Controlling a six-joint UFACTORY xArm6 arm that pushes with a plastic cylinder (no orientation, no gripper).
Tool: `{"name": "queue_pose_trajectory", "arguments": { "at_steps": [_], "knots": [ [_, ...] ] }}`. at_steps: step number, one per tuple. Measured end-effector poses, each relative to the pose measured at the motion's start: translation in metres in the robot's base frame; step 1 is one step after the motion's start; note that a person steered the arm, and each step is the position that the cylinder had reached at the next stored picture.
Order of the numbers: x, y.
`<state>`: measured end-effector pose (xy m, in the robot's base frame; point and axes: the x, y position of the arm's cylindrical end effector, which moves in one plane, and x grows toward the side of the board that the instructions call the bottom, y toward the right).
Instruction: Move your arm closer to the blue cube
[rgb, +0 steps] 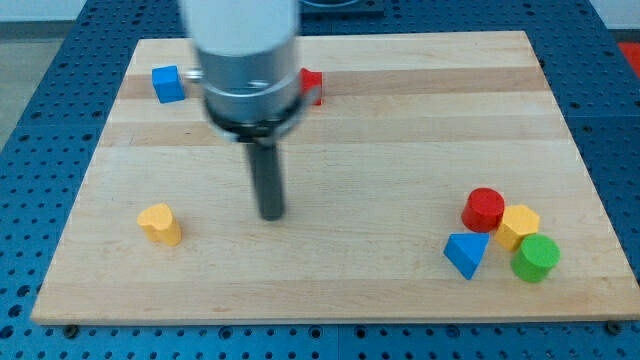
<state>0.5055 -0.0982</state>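
No jaws on this rig, just my tip (271, 215) moving mid-table (400, 150). Nearest: the blue triangular block (466, 254) and green cylinder (536, 259), then the yellow block (160, 223). Farthest, the small blue cube (168, 84) sits at the view's top left, well apart from my tip, so most of the approach looks toward the far edge, with some left. No readable writing anywhere.

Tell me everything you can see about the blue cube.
The blue cube is a small solid block, bright blue with a matte, painted look. It sits flat on the wooden board near the view's top left corner, turned slightly askew. Nothing touches it. My tip is well below it and to its right, near the board's middle.
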Motion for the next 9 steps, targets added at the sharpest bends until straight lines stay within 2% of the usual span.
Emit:
{"name": "queue_pose_trajectory", "arguments": {
  "at_steps": [1, 2, 3, 5, 7, 9],
  "knots": [
    [-0.002, -0.032],
    [-0.005, -0.032],
    [-0.051, -0.038],
    [-0.068, -0.051],
    [-0.096, -0.172],
    [-0.207, -0.179]
  ]
}}
